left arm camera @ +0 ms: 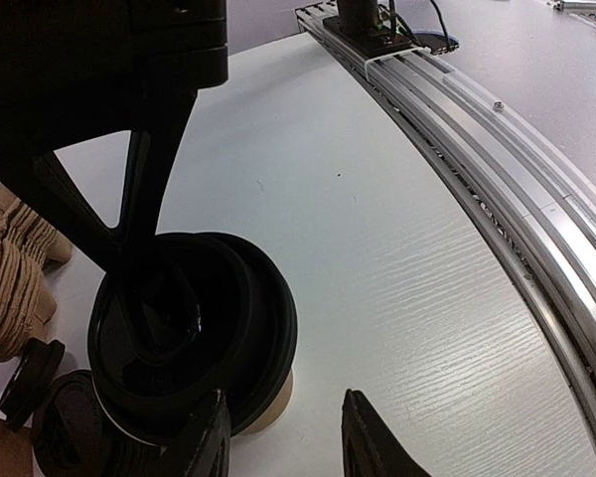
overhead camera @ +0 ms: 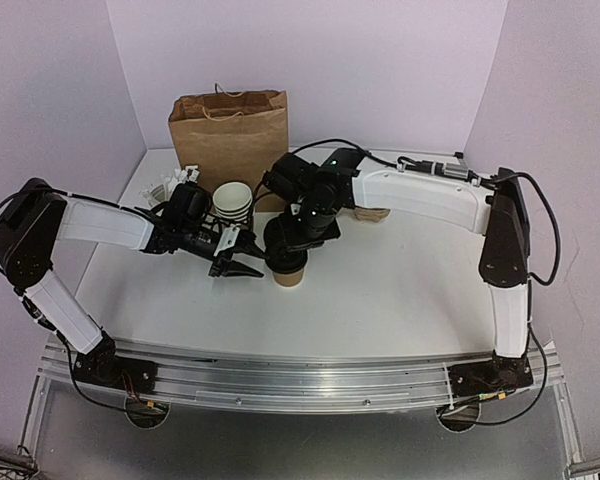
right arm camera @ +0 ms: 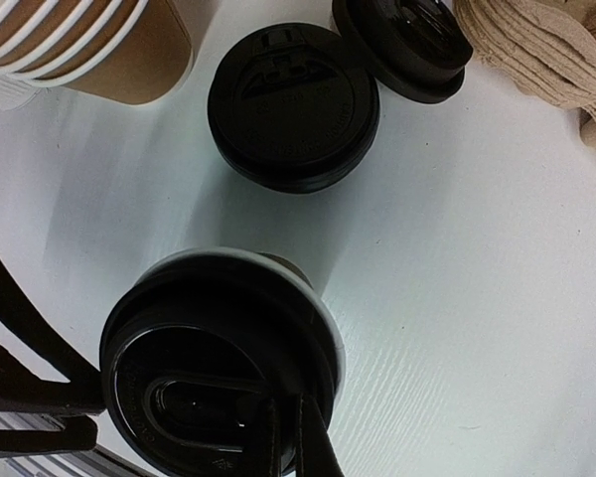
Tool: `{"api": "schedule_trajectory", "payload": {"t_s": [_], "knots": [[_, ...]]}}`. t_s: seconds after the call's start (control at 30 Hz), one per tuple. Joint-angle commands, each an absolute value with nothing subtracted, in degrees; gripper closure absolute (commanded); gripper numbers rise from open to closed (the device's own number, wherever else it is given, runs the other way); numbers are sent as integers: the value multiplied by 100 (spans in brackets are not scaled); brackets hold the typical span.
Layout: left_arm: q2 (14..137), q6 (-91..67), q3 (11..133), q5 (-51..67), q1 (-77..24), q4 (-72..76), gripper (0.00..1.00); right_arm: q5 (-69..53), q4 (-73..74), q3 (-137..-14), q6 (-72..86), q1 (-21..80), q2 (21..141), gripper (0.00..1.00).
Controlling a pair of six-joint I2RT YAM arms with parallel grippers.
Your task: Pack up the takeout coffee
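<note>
Two grippers are seen at one paper cup (overhead camera: 289, 276) near the middle of the white table (overhead camera: 410, 290)

A brown paper bag (overhead camera: 229, 128) is stood at the back, with a stack of lidless cups (overhead camera: 233, 200) in front of it and spare lids (right arm camera: 293, 104) laid nearby. The black lid (right arm camera: 219, 368) is pressed from above by the right gripper (right arm camera: 288, 412) and rests over the cup's white rim. The left gripper (left arm camera: 283, 417) is held spread, released, just beside the cup's base
</note>
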State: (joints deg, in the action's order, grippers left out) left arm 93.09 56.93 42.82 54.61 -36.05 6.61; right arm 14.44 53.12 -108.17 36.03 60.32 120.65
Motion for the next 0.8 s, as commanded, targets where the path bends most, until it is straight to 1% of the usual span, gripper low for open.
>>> {"api": "schedule_trajectory", "payload": {"t_s": [0.0, 0.63, 0.77], "knots": [[9100, 5567, 4471, 5267, -3586, 479, 61, 1322, 5553, -10955, 3601, 5950, 12090, 100], [9149, 5500, 4466, 5280, -3590, 690, 57, 1182, 5557, -11209, 3547, 5793, 12217, 100], [9149, 5521, 4445, 5267, -3586, 690, 56, 978, 5548, -11187, 3552, 5792, 12336, 100]]}}
